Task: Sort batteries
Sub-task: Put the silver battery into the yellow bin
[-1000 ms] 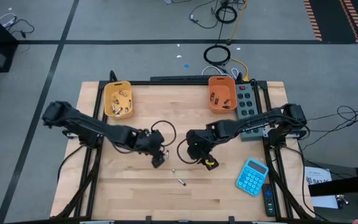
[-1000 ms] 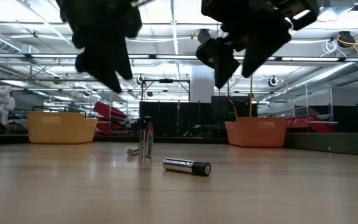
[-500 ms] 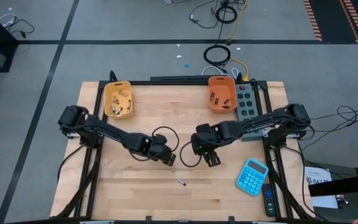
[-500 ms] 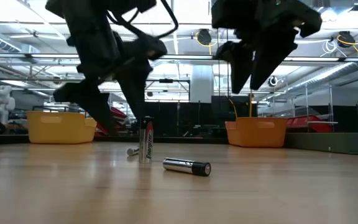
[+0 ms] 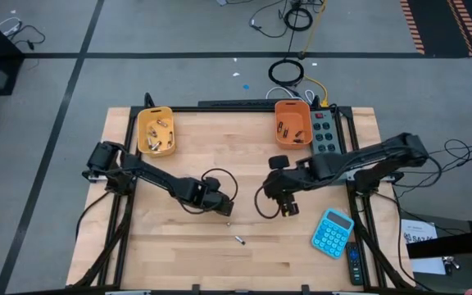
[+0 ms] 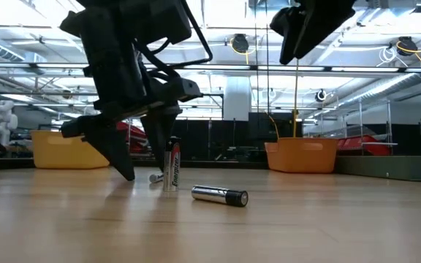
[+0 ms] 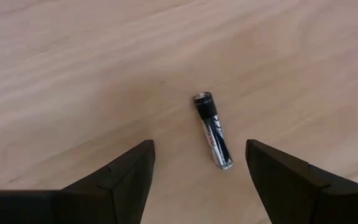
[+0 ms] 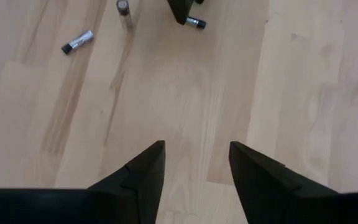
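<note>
Down on the table: 3 batteries lie loose on the wooden table (image 5: 301, 246), near its middle.
Left gripper: the left gripper (image 7: 199, 163) is low over the wood, fingers spread wide and grasping nothing, with a lying battery (image 7: 213, 130) between the 2 tips, touching neither.
Upright battery: an upright battery (image 6: 171, 166) stands on end just beside that gripper in the low view; its label looks like "Energizer", read top to bottom.
Front battery: a silver battery (image 6: 219, 195) with a dark end lies on its side nearest the low camera, apart from the upright one.
Right gripper: the right gripper (image 8: 195, 165) hangs high above bare wood, fingers parted, nothing between them; all 3 loose batteries show farther off in its wrist view.
Yellow bin: a yellow bin (image 5: 141, 131) at the far left of the table holds several batteries.
Orange bin: an orange bin (image 5: 279, 135) at the far right holds a few more.
Calculator: a blue calculator (image 5: 332, 232) sits at the right edge; its key markings are too small to read.
</note>
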Motion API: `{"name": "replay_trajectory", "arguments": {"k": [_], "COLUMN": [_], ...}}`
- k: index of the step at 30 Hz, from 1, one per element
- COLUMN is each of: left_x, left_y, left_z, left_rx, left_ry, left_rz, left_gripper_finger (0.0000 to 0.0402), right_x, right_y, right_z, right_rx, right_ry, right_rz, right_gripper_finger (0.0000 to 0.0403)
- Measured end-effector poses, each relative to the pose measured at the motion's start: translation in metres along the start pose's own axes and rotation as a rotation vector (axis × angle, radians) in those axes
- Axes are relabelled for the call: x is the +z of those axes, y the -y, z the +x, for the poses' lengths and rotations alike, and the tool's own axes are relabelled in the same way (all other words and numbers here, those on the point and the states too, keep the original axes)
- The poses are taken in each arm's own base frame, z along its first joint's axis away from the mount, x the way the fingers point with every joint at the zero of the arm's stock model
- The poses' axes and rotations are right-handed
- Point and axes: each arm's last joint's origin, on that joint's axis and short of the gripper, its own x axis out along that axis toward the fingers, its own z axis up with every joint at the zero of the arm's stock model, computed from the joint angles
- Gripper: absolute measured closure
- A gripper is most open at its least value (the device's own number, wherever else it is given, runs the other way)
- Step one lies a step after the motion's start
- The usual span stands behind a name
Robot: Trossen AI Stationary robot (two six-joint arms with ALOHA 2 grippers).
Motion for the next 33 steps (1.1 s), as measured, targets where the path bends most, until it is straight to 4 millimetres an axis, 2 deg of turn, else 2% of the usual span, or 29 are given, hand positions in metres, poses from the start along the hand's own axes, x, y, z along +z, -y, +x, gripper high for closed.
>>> {"name": "replay_trajectory", "arguments": {"k": [7, 17, 21, 26, 30, 33], "left_x": [0.003, 0.003, 0.007, 0.010, 0.012, 0.012], "left_y": [-0.008, -0.017, -0.016, -0.008, -0.009, -0.002], "left_z": [0.002, 0.001, -0.003, -0.020, -0.024, -0.032], "left_rx": [0.090, 0.161, 0.136, 0.174, 0.209, 0.187], "left_ry": [-0.024, -0.093, -0.122, -0.089, -0.111, -0.114], "left_rz": [0.031, 0.197, 0.238, 0.317, 0.367, 0.377], "left_gripper_finger": [0.0158, 0.0260, 0.0290, 0.0294, 0.0294, 0.0282], "right_x": [-0.001, 0.000, 0.001, 0.002, 0.002, 0.002], "right_y": [0.001, 0.001, 0.001, 0.001, 0.001, 0.001], "right_z": [-0.005, -0.005, -0.005, -0.005, -0.005, -0.005], "right_rx": [0.000, 0.000, 0.001, 0.002, 0.002, 0.002], "right_ry": [0.012, 0.017, 0.033, 0.035, 0.036, 0.035], "right_rz": [0.007, -0.004, -0.001, 0.015, 0.022, 0.030], "right_gripper_finger": [0.0256, 0.0269, 0.0269, 0.0269, 0.0269, 0.0269]}}
